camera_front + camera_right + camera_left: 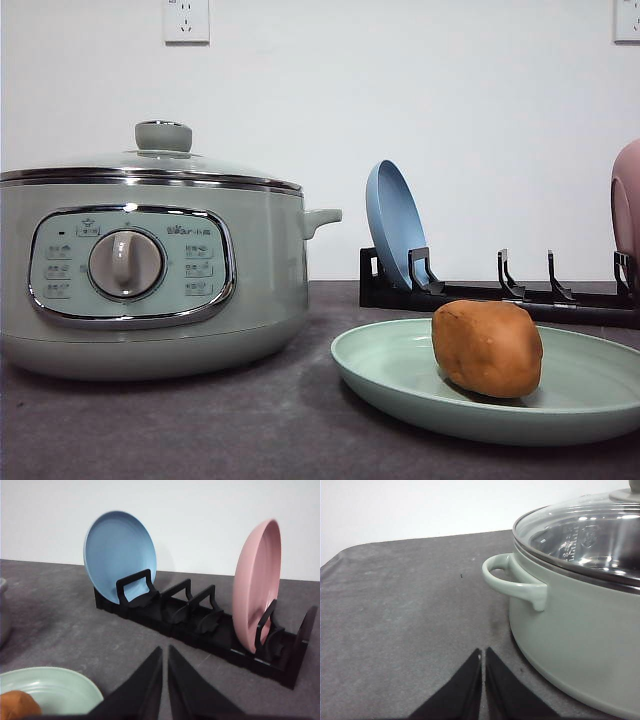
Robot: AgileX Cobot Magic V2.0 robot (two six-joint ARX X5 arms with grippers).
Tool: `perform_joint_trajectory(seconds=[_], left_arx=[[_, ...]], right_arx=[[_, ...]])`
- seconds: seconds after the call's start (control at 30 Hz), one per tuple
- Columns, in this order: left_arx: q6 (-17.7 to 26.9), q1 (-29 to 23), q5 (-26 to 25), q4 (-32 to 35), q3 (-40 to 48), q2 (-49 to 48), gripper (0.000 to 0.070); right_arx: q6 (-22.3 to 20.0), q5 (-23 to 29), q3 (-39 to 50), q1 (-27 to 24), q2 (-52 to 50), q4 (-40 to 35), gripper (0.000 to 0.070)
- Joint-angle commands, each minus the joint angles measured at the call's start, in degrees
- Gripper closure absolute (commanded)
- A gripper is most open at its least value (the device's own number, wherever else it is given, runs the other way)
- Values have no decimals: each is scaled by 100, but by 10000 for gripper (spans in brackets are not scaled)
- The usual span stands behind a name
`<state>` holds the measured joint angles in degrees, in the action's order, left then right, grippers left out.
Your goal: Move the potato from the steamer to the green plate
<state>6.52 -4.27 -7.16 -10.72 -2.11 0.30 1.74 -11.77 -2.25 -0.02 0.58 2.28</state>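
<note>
Potato resting on the green plate

Both sets of jaws are pressed together, holding nothing. Just beyond the right gripper lies the green plate with the potato on it; farther off, a black rack holds a blue plate and pink plate. Near the left gripper on the bench stands the lidded steamer

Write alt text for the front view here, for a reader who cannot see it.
An orange-brown potato sits on a pale green plate at the right of a dark table. To its left stands a sage-green steamer with its glass lid on. Behind, a black rack holds a blue plate upright, with a pink plate at the edge.
</note>
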Motion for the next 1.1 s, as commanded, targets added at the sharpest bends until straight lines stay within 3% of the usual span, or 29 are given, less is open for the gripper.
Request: perform_joint_trajectory(seconds=[0.0, 0.3, 1.07], left_arx=[[-13, -17, 11, -101, 68, -11, 695], [-13, -17, 11, -101, 68, -11, 695], [-13, -17, 11, -101, 68, -11, 695]], right_arx=[[111, 17, 116, 25, -37, -49, 694], [68, 20, 160, 170, -37, 723, 694], [81, 17, 154, 172, -37, 671, 694]])
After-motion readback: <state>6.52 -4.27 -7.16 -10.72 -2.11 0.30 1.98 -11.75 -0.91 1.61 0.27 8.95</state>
